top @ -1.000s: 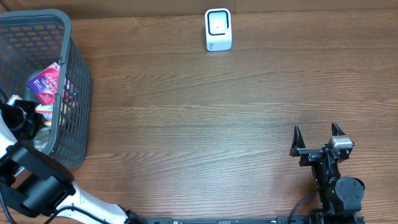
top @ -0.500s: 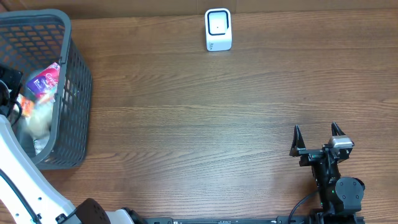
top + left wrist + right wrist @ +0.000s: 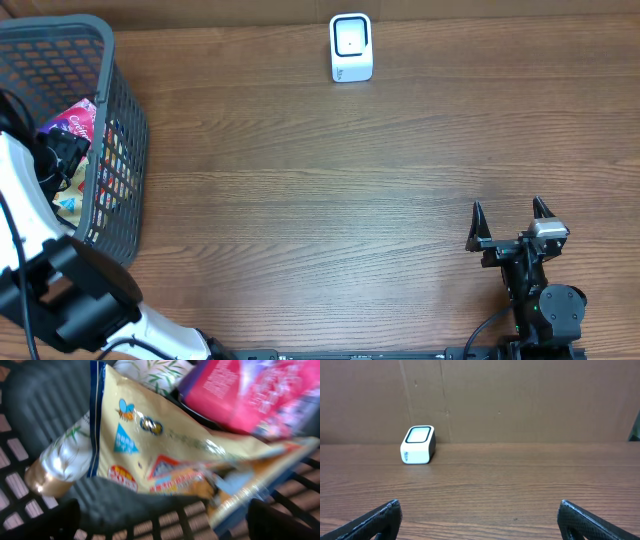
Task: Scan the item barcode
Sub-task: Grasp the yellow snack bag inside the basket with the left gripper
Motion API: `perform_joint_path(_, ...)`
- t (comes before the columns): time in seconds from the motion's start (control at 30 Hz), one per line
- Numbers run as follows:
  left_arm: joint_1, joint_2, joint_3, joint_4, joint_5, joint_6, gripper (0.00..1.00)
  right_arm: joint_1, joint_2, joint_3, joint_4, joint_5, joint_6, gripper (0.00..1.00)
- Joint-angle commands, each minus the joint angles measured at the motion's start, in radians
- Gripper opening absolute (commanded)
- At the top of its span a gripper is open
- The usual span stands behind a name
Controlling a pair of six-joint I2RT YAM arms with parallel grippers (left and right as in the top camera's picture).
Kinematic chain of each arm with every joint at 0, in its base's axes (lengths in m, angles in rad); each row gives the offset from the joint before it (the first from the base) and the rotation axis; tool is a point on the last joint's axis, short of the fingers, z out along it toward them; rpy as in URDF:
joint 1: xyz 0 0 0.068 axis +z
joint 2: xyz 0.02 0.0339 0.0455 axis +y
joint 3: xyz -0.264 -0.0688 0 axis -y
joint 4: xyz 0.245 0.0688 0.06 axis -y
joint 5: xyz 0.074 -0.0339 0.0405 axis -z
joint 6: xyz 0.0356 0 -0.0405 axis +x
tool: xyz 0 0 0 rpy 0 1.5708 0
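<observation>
On the tabletop (image 3: pixel 300 200), a grey basket (image 3: pixel 125 170) holds the yellow snack bag (image 3: pixel 165 455), its long axis slanting upper-left to lower-right in the left wrist view, left jaws wide above it; well right of the basket, right jaws wide, empty.

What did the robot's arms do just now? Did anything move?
The left gripper shifted about over the basket and opened wide. It seems to have let go of the yellow packet, which now lies in the basket in front of it. The right gripper, open, and the white scanner stayed where they were.
</observation>
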Motion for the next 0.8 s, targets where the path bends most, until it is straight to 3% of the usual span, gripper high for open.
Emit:
perform_joint_path(0.0, 0.007, 0.082, -0.006, 0.028, -0.071, 0.023, 1.00, 0.005, -0.008, -0.011, 0.006, 0.003, -0.001, 1.00)
perform_joint_path(0.2, 0.010, 0.168, -0.006, 0.113, -0.151, -0.005, 1.00, 0.005, -0.008, -0.011, 0.005, 0.003, -0.001, 1.00)
perform_joint_path(0.43, 0.005, 0.216, -0.009, 0.198, -0.011, 0.212, 1.00, 0.005, -0.008, -0.011, 0.006, 0.003, -0.001, 1.00)
perform_joint_path(0.6, 0.004, 0.285, -0.020, 0.181, 0.006, 0.242, 0.97, 0.005, -0.008, -0.011, 0.005, 0.003, -0.001, 1.00)
perform_joint_path(0.63, 0.004, 0.296, -0.020, 0.173, 0.013, 0.242, 0.92, 0.005, -0.008, -0.011, 0.005, 0.003, -0.001, 1.00)
perform_joint_path(0.67, 0.004, 0.300, -0.020, 0.163, 0.023, 0.242, 0.82, 0.005, -0.008, -0.011, 0.006, 0.003, -0.001, 1.00)
perform_joint_path(0.7, 0.004, 0.301, -0.020, 0.156, 0.028, 0.242, 0.65, 0.005, -0.008, -0.011, 0.005, 0.003, -0.001, 1.00)
perform_joint_path(0.77, 0.004, 0.301, -0.020, 0.148, 0.029, 0.242, 0.49, 0.005, -0.008, -0.011, 0.006, 0.003, -0.001, 1.00)
